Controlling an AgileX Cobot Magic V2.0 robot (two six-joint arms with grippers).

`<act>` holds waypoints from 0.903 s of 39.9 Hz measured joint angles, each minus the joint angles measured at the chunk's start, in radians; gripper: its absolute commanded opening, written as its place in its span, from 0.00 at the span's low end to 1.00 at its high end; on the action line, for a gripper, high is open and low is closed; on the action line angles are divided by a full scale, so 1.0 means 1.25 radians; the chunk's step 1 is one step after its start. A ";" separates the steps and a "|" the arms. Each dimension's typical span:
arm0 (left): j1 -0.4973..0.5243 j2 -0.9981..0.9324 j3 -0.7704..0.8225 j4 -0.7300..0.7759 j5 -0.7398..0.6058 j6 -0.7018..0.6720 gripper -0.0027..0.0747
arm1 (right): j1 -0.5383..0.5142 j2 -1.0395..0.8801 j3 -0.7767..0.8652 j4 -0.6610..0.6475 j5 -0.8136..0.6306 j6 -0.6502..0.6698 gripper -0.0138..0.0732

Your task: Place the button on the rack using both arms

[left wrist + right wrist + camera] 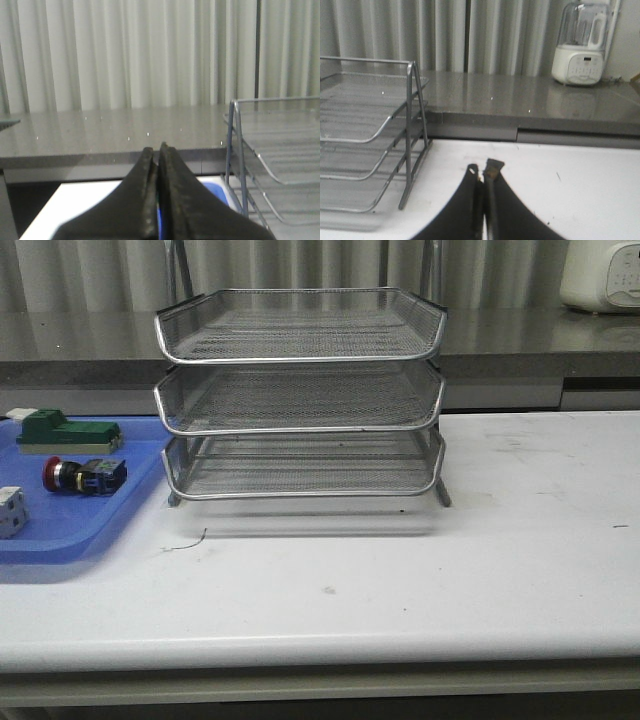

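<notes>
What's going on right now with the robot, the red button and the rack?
Left gripper and right gripper shut, empty, raised off the table. Button lying on the blue tray, left of the rack. Rack tiers empty, nothing blocking.

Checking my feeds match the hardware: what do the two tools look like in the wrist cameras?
Both are matte black with two curved, tapering fingers. The left tool looks plain; the right tool has pale scuffs at its fingertips. No cables or markings show.

The white table [420, 580] carries the rack [300, 400], standing to the right of the closed left gripper [157, 150] and beside the closed right gripper [484, 172]. A blue tray [100, 525] lies under the left gripper, touching the rack's foot.
</notes>
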 measured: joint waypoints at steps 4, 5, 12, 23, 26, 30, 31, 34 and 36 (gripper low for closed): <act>0.000 0.106 -0.060 0.003 0.069 0.000 0.01 | 0.000 0.101 -0.054 0.011 0.048 0.000 0.09; 0.000 0.134 -0.071 0.004 0.081 0.002 0.01 | 0.000 0.122 -0.065 0.016 0.056 0.000 0.09; 0.000 0.259 -0.107 0.007 0.120 0.005 0.01 | 0.000 0.257 -0.107 0.034 0.085 0.000 0.09; 0.000 0.280 -0.110 0.007 0.131 0.005 0.21 | 0.000 0.293 -0.108 0.037 0.094 0.000 0.29; 0.000 0.280 -0.110 0.008 0.131 0.005 0.44 | 0.000 0.293 -0.108 0.037 0.093 0.000 0.48; 0.000 0.280 -0.110 0.008 0.131 0.006 0.72 | 0.000 0.293 -0.108 0.038 0.093 0.000 0.72; 0.000 0.280 -0.110 0.008 0.131 0.006 0.79 | 0.000 0.293 -0.108 0.038 0.093 0.000 0.77; 0.000 0.280 -0.110 0.008 0.131 0.006 0.88 | 0.000 0.295 -0.108 0.040 0.081 0.000 0.84; 0.000 0.280 -0.110 0.008 0.131 0.006 0.88 | 0.000 0.300 -0.108 0.046 0.071 0.000 0.83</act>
